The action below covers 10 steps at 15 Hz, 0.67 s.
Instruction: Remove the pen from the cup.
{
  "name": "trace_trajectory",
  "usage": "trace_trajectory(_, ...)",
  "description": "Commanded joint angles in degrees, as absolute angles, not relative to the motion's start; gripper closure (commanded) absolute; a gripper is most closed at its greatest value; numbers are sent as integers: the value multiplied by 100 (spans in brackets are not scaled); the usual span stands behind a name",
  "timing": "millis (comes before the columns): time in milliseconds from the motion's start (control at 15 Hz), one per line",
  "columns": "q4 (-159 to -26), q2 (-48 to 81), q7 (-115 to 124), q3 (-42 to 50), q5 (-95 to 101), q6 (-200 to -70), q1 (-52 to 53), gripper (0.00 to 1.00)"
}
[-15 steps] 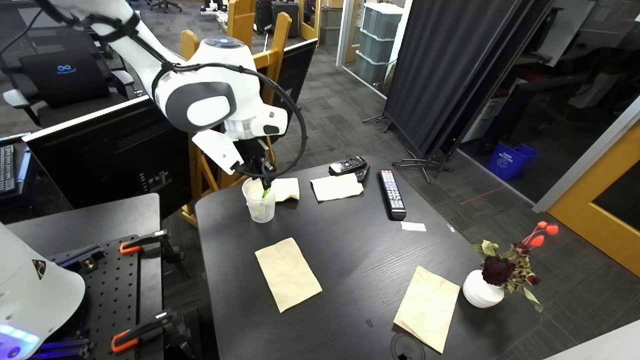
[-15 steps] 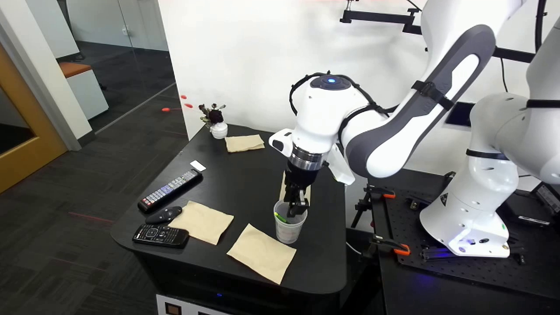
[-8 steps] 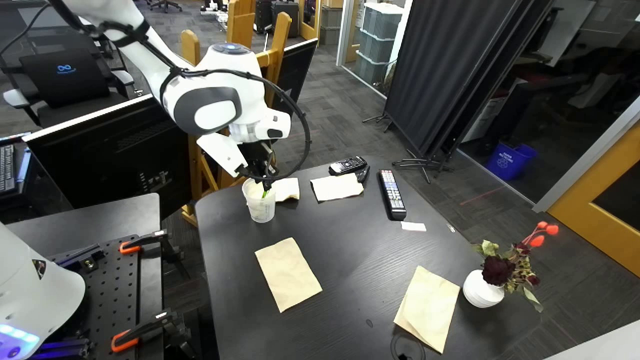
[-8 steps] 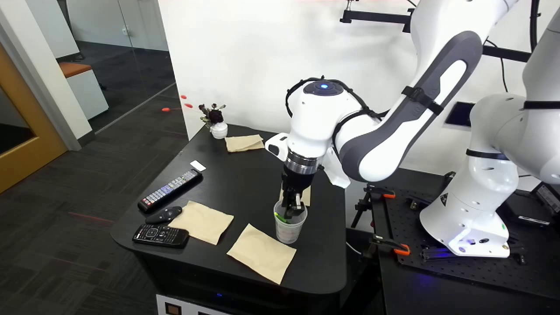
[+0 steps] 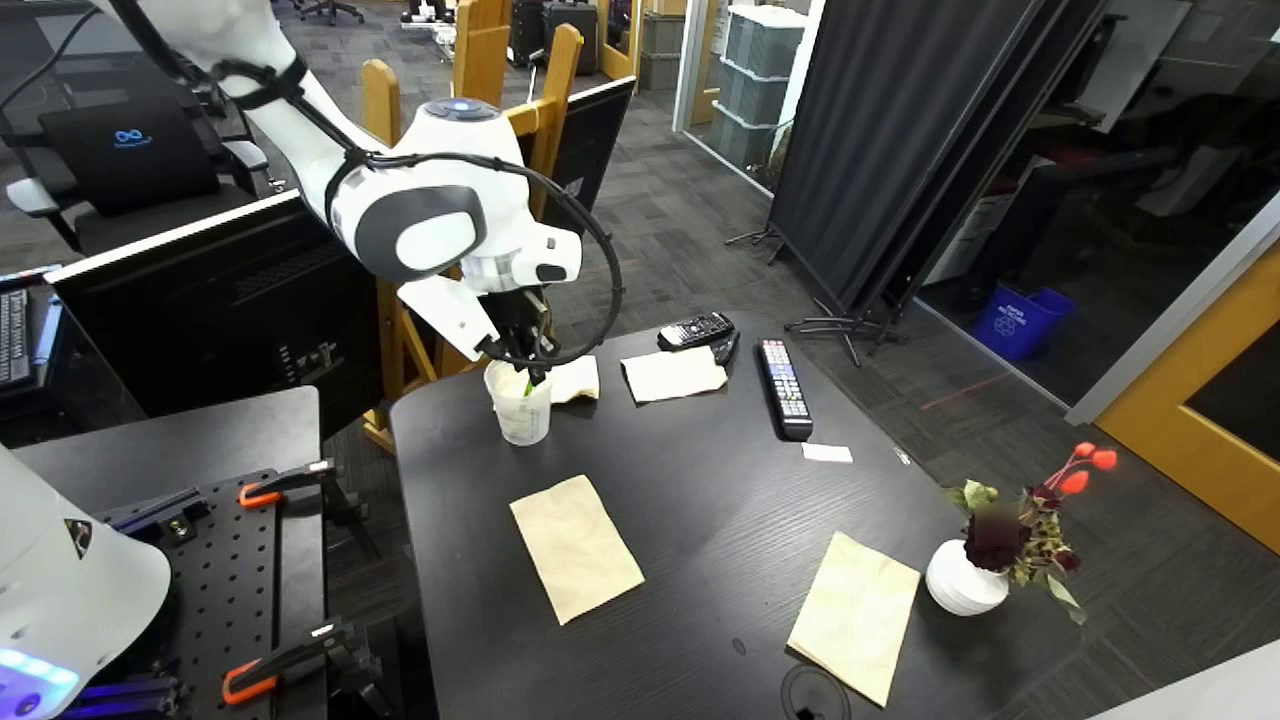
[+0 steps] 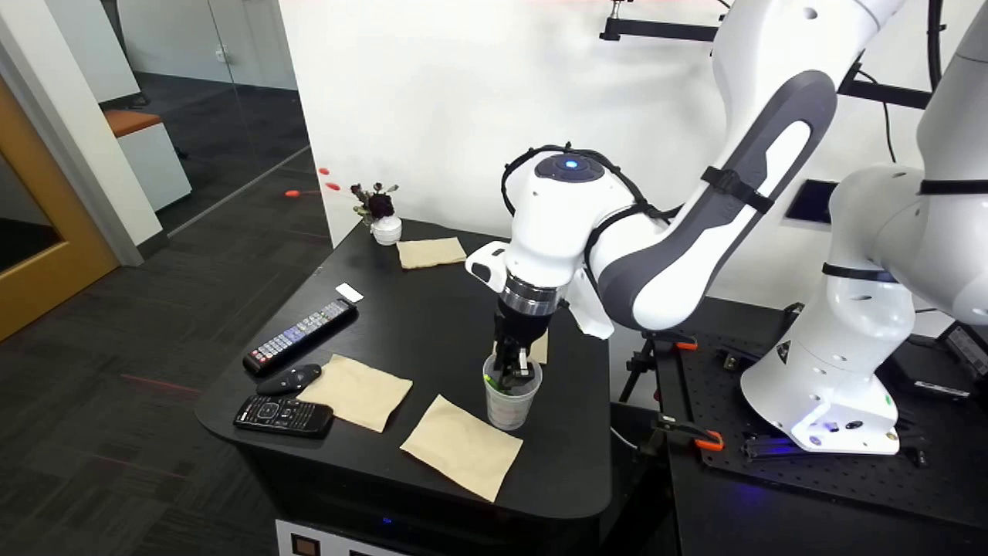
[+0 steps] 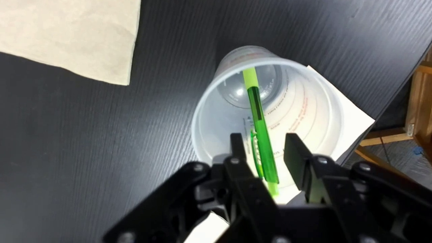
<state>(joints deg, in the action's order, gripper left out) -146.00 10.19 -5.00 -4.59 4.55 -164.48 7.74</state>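
Pen (image 7: 259,121), green: leaning inside white cup (image 7: 216,125), clip (image 7: 254,153) visible in wrist view only. Gripper (image 7: 265,145): at 6 o'clock there, fingers (image 7: 297,157) parted, pen between. Vase (image 6: 387,231), shown by exterior views alone: 11 o'clock from cup in an exterior view.

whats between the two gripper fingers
The green pen, leaning in the cup; the wrist view shows it between the fingers of the open gripper, a gap showing on either side.
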Motion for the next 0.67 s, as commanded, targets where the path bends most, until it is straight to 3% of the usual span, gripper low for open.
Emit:
trace_trajectory(0,-14476,1241,-258,-372,742,-16672,809,63)
trace_trajectory(333,-14392,1447,-187,-318,875,-16753,860,67)
trace_trajectory(600,-14324,1552,-204,-307,868,-16747,887,98)
